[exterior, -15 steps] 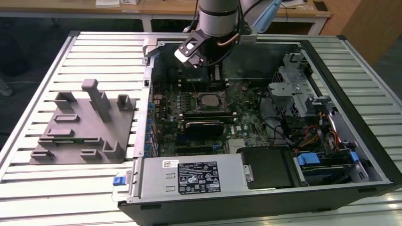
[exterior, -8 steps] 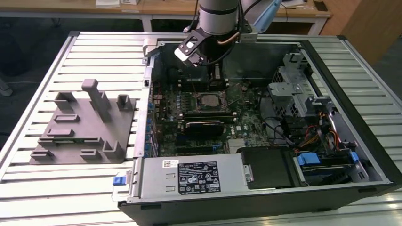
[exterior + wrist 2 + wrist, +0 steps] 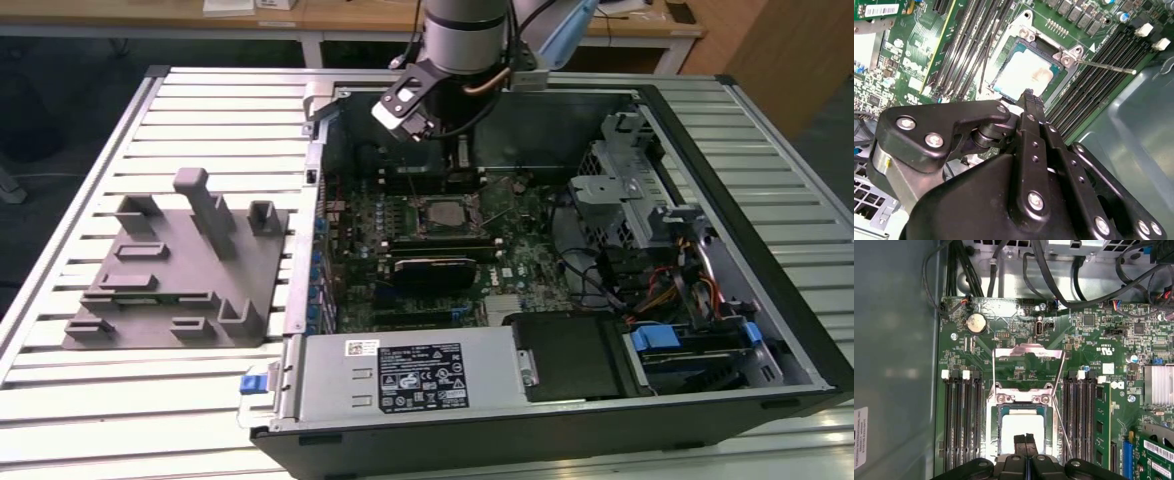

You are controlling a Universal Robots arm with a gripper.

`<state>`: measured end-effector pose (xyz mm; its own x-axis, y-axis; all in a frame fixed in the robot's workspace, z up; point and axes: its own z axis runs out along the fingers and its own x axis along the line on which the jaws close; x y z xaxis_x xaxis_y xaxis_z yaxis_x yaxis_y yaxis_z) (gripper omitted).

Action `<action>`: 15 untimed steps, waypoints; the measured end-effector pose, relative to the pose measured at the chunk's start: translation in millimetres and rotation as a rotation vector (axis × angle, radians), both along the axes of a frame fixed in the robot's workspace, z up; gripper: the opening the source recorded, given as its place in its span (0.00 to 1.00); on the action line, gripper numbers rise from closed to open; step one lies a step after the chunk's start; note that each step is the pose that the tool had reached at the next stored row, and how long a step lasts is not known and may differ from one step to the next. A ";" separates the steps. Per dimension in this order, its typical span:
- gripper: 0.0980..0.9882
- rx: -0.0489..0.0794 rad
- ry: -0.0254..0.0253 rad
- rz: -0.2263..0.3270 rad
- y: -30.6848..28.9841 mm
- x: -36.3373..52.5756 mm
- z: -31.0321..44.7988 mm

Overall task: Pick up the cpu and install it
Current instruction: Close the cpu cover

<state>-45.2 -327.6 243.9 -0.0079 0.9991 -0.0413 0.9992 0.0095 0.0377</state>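
The cpu (image 3: 1023, 426) (image 3: 1021, 74) is a shiny silver-grey square lying flat inside the metal-framed socket (image 3: 995, 399) on the green motherboard. In both wrist views my gripper (image 3: 1025, 439) (image 3: 1028, 95) hangs just above the cpu's edge, its two black fingers shut together with nothing between them. The socket's load plate (image 3: 1027, 353) stands flipped open, and its thin lever (image 3: 1104, 65) sticks out to one side. In the exterior view my arm (image 3: 467, 40) reaches down into the open computer case over the socket (image 3: 438, 212).
Memory slots (image 3: 961, 415) flank the socket, one holding a green module (image 3: 1100, 415). A silver-grey heatsink block (image 3: 434, 270), the power supply (image 3: 400, 375), a drive cage (image 3: 627, 190) and cables (image 3: 1064, 280) crowd the case. A grey fixture (image 3: 174, 265) sits on the slatted table at the exterior view's left.
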 end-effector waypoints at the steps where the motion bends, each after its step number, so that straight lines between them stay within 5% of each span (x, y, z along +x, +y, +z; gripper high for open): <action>1: 0.01 0.000 0.0000 0.000 0.0 1.2 0.0; 15: 0.01 0.000 -0.0001 0.000 0.0 18.5 -0.1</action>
<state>-26.7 -327.6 243.8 -0.0079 0.9991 -0.0411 0.9992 0.0094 0.0378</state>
